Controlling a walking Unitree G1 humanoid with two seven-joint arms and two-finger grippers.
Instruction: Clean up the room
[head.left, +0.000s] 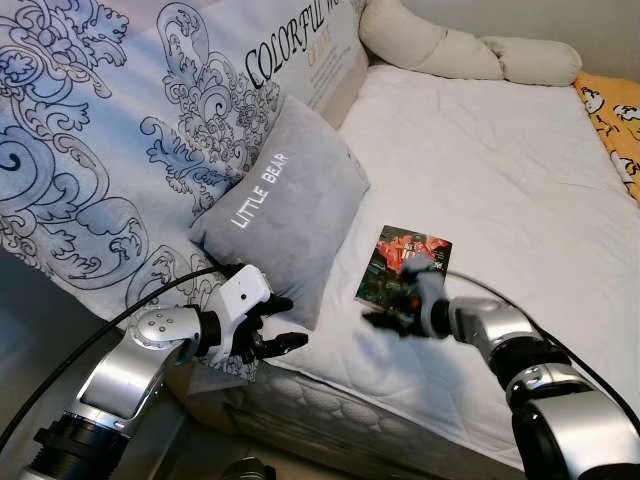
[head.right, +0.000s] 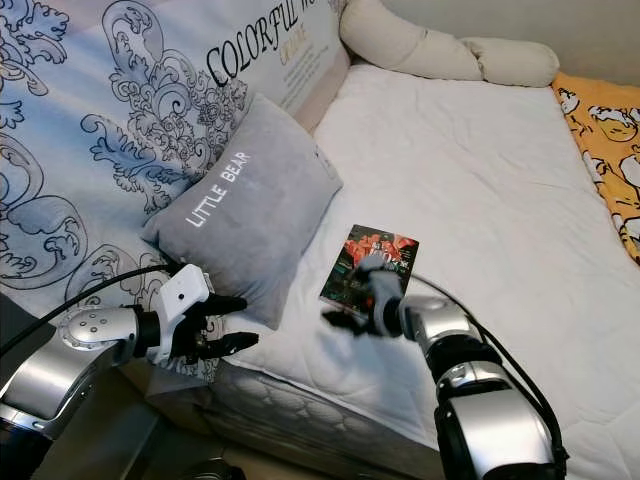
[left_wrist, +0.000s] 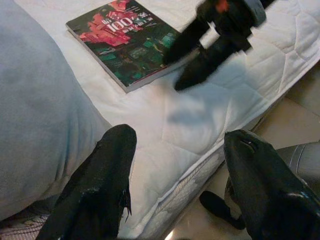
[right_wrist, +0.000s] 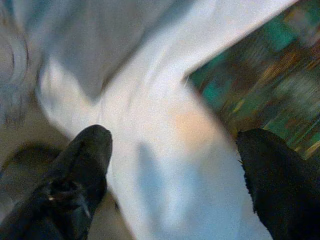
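While the robot bends over the near edge of the bed, its left gripper (head.left: 275, 325) hangs just off the mattress corner, close to the bottom corner of the soft grey square pillow (head.left: 282, 207) with "LITTLE BEAR" on it. Its jaws are spread apart and hold nothing.

A bit further in, the right gripper (head.left: 385, 316) is low over the white quilted mattress (head.left: 480, 170), right at the near edge of the thin dark paperback book with red and green on its cover (head.left: 402, 260). Its jaws are spread wide too, with nothing between them. One finger looks to be over the book's near corner; I cannot tell if it touches.

That book lies flat on the mattress, just beside the grey pillow. I think picking it up is the job going on right now. Next, the right gripper likely needs to get one finger under the book's edge and then pinch. A flat thin book on a soft bed may slide away or sink in.

Further back, a big quilt with blue swirls (head.left: 110, 130) leans up along the left side, long cream pillows (head.left: 440, 48) lie at the head of the bed, and an orange cloth with cartoon pictures (head.left: 615, 120) sits at the far right.
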